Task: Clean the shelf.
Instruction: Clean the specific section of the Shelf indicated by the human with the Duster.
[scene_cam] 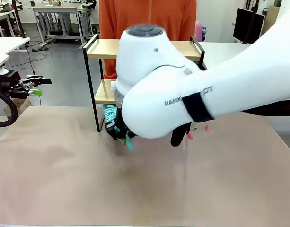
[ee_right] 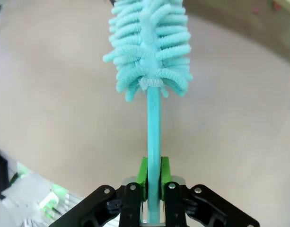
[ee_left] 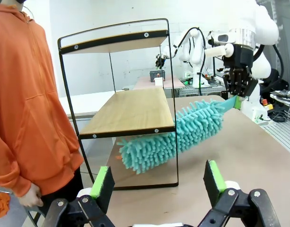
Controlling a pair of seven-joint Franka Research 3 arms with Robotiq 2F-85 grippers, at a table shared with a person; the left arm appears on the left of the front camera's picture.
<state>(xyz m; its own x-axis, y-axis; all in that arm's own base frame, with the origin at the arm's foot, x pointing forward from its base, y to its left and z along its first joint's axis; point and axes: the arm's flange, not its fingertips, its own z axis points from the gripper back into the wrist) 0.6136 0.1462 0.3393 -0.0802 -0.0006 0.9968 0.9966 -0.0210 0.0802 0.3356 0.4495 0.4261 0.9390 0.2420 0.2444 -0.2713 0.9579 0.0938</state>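
Note:
The shelf (scene_cam: 100,49) stands at the table's far side, with two light wooden boards in a black frame. In the left wrist view the shelf (ee_left: 130,111) is seen from its end. My right gripper (ee_left: 239,82) is shut on the thin handle of a teal fluffy duster (ee_left: 173,135). The duster's head slants down into the gap under the lower board. From the front my right gripper (scene_cam: 120,131) sits low beside the duster head (scene_cam: 109,112); the arm hides much of the shelf. In the right wrist view my right gripper (ee_right: 153,177) pinches the handle below the duster head (ee_right: 149,42). My left gripper (scene_cam: 38,85) hangs open at far left; its jaws stand wide at the bottom of the left wrist view (ee_left: 158,179).
A person in an orange hoodie (scene_cam: 147,19) stands right behind the shelf, a hand (ee_left: 31,196) hanging low. A few small pink bits (scene_cam: 207,128) lie on the brown table (scene_cam: 64,179) near my right arm. White tables (scene_cam: 7,45) stand farther back.

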